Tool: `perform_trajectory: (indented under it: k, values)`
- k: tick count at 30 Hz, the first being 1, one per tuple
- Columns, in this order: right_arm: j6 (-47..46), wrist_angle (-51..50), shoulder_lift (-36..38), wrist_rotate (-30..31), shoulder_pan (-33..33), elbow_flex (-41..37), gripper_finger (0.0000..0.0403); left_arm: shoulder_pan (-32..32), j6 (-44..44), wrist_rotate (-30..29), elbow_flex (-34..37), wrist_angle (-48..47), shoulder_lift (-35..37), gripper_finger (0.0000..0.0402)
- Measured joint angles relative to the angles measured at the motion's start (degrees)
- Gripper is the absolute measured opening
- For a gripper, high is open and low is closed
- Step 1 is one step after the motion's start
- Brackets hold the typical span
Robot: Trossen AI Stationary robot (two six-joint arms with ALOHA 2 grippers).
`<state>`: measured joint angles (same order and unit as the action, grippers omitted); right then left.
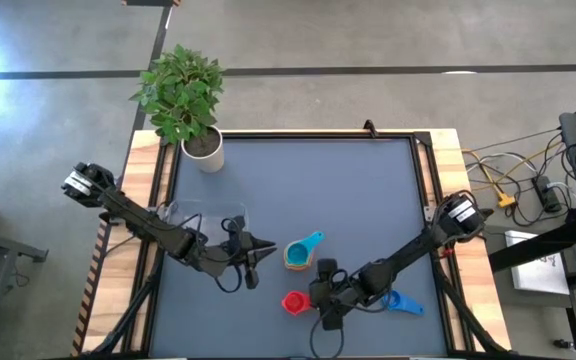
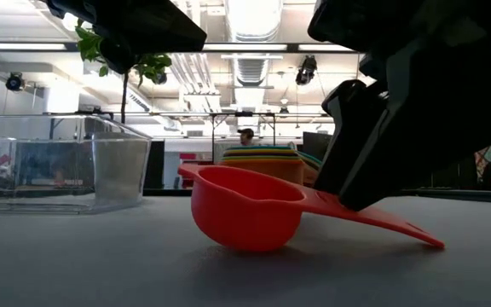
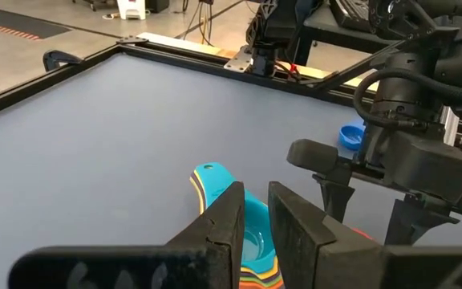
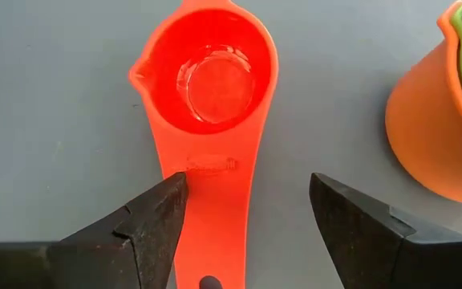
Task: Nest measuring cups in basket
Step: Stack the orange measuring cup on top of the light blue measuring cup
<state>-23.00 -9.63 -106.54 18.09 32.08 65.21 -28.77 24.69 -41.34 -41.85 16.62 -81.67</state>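
The right hand (image 4: 247,209) hovers wide open astride the red cup's (image 4: 211,88) handle on the counter (image 1: 368,190), holding nothing, so the pickup is in hand and next calls for closing on that handle, then carrying it to the nested stack (image 1: 301,255).

left gripper (image 3: 253,210) is seen with fingers (image 3: 224,221) nearly closed, a thin gap left between them, nothing held. just beyond them a teal cup (image 3: 243,221) is nested on top of a stack (image 3: 251,273) of coloured cups on the grey mat (image 3: 95,136). the right arm (image 3: 407,152) is seen close by. a blue cup (image 3: 350,136) lies farther off.
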Motion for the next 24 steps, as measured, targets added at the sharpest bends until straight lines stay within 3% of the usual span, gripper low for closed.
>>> perform_trajectory:
  k: [24]
  values:
    - [0.56, -1.24, 1.79, -0.70, 1.33, -0.33, 0.0259, 0.00, 0.44, -0.04, 0.00, 0.02, 0.00, 0.0041]
